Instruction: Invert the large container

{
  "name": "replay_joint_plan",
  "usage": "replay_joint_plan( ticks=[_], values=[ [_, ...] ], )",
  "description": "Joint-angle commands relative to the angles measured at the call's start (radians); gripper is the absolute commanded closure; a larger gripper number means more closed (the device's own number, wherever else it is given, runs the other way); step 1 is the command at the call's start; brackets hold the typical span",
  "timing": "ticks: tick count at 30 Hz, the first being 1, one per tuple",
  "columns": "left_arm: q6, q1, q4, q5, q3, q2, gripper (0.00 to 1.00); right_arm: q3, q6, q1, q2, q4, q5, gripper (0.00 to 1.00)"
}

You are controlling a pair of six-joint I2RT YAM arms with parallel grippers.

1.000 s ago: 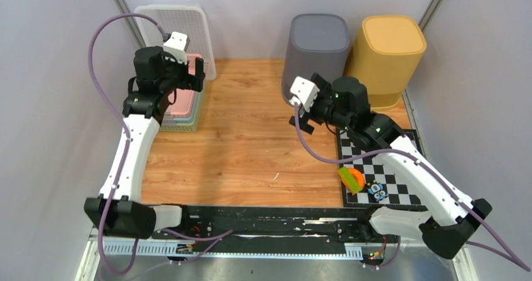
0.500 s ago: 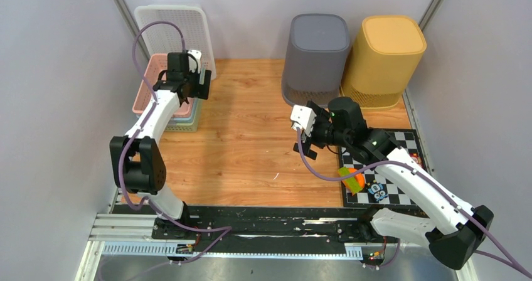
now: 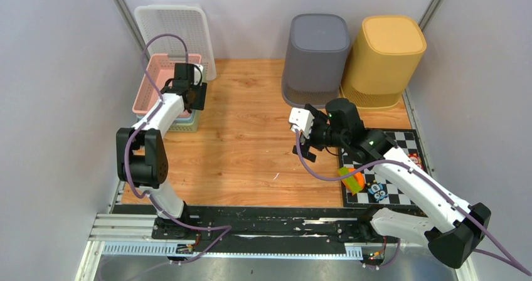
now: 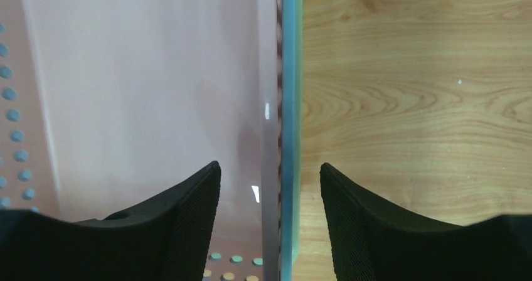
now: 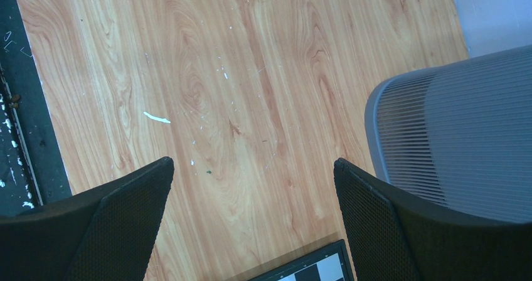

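The left gripper (image 4: 270, 165), open, straddles the right wall of the pink basket (image 4: 144, 74), which sits upright at back left, nested in a mostly hidden teal basket (image 4: 290, 105). The right gripper (image 5: 254, 162) hangs open near the cut-off grey bin (image 5: 464, 130).

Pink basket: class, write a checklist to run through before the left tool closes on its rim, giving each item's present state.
1. Left tool open: ok.
2. Pink basket rim lies between its fingers: ok.
3. Only that rim in the gap: not ok, the blue basket rim lies there too.
4. Tool low enough to grip the rim: cannot tell.
5. Right tool open and away from both baskets: ok.
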Motion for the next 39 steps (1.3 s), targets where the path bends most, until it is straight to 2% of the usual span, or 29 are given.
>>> replay_joint_plan(
  ticks=[1, 12, 15, 21, 28, 39],
  values=[
    [-0.011, 0.006, -0.046, 0.025, -0.035, -0.026, 0.41, -0.008, 0.011, 0.001, -0.019, 0.007, -0.028, 0.0],
    [0.041, -0.011, -0.169, 0.123, -0.13, -0.175, 0.62, -0.003, 0.012, 0.002, -0.03, 0.004, -0.036, 0.0],
    [0.069, -0.032, -0.186, 0.12, -0.172, -0.225, 0.71, 0.001, 0.016, 0.002, -0.031, 0.0, -0.042, 0.0],
    [0.141, -0.089, -0.225, 0.13, -0.245, -0.298, 0.77, 0.008, 0.016, 0.001, -0.039, -0.008, -0.055, 0.0],
    [0.208, -0.16, -0.245, 0.114, -0.311, -0.318, 0.9, 0.015, 0.021, 0.002, -0.046, -0.017, -0.067, 0.0],
    [0.26, -0.241, -0.319, 0.198, -0.323, -0.357, 0.91, 0.022, 0.02, 0.002, -0.049, -0.025, -0.077, 0.0]
  ],
)
